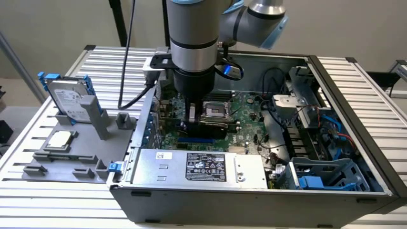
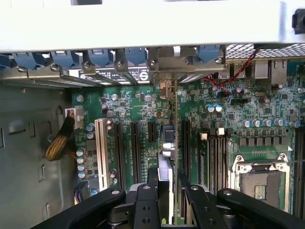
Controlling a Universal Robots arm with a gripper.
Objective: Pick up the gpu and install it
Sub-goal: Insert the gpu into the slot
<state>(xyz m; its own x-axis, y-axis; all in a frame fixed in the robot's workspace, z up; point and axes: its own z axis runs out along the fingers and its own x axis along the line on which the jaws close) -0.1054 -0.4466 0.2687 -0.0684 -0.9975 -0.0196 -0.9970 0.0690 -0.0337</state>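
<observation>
The hand (image 2: 167, 198) is partly closed, pinching the gpu (image 2: 165, 157) edge-on and upright above the motherboard (image 2: 128, 102) inside the case (image 1: 254, 200), likely to line its edge along a slot

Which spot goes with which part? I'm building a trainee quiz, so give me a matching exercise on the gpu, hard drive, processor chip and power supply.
Things:
1 gpu
2 hard drive
3 processor chip
4 power supply

Places:
A lying flat on the grey holder
B edge-on in the gripper, over the motherboard
C standing upright in the grey holder
D inside the case, along its wall nearest the exterior camera

Pairs: 1-B; 2-C; 3-A; 4-D
</observation>
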